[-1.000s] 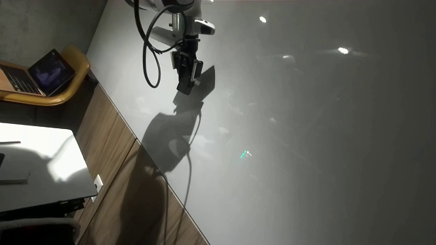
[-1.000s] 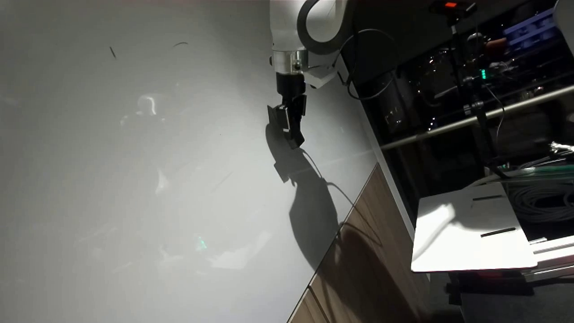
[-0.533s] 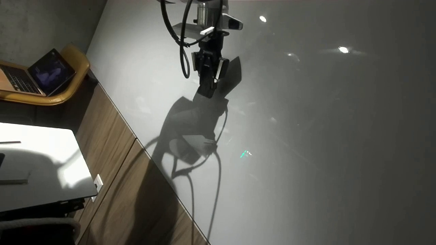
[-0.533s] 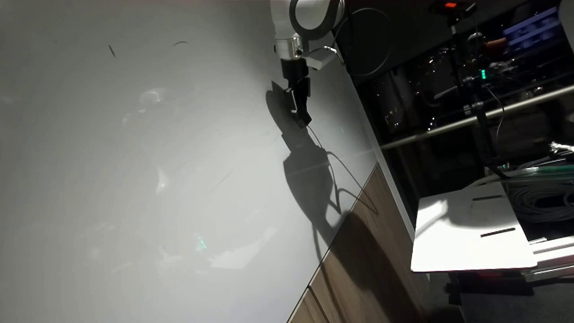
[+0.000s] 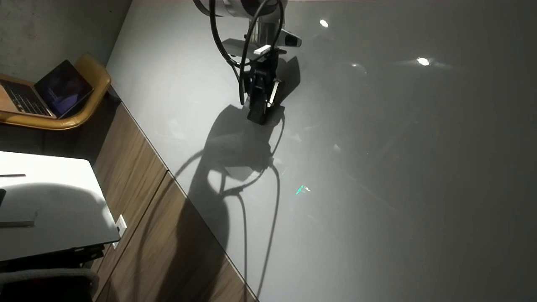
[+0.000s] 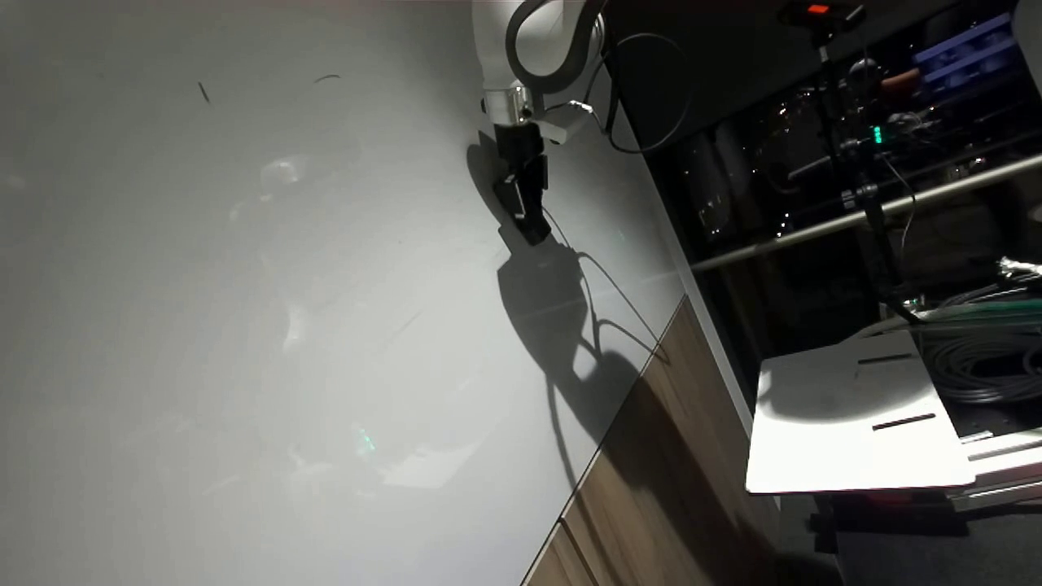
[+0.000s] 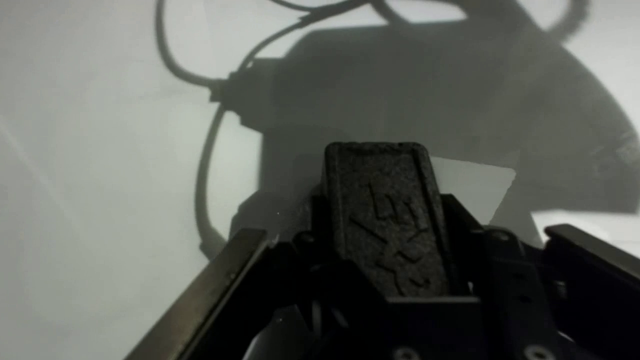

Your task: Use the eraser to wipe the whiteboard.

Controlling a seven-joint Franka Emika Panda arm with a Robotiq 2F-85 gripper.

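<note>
My gripper (image 7: 382,225) is shut on the eraser (image 7: 387,200), a dark grey block with black scribbles that sticks out between the fingers in the wrist view. In both exterior views the gripper (image 5: 261,90) (image 6: 519,191) is at the top, in front of the whiteboard (image 5: 377,201) (image 6: 244,325), with the eraser (image 5: 257,112) (image 6: 534,229) pointing down. Its shadow falls on the board close below it. I cannot tell whether the eraser touches the board. Two thin dark pen lines (image 6: 203,93) (image 6: 327,78) show at the upper left of the board in an exterior view.
Wood panels (image 5: 138,201) run along the board's lower edge. A small white table (image 5: 50,201) (image 6: 855,448) stands beyond it. A laptop (image 5: 63,89) lies on a yellow chair (image 5: 90,79). A loose black cable (image 5: 214,25) hangs around the arm. A dark window area (image 6: 733,179) lies beyond the board's edge.
The arm has moved with the eraser, to the right in an exterior view, then slightly down. Its shadow has shifted along and lies nearer the gripper. The eraser stays held; the pen lines look the same.
</note>
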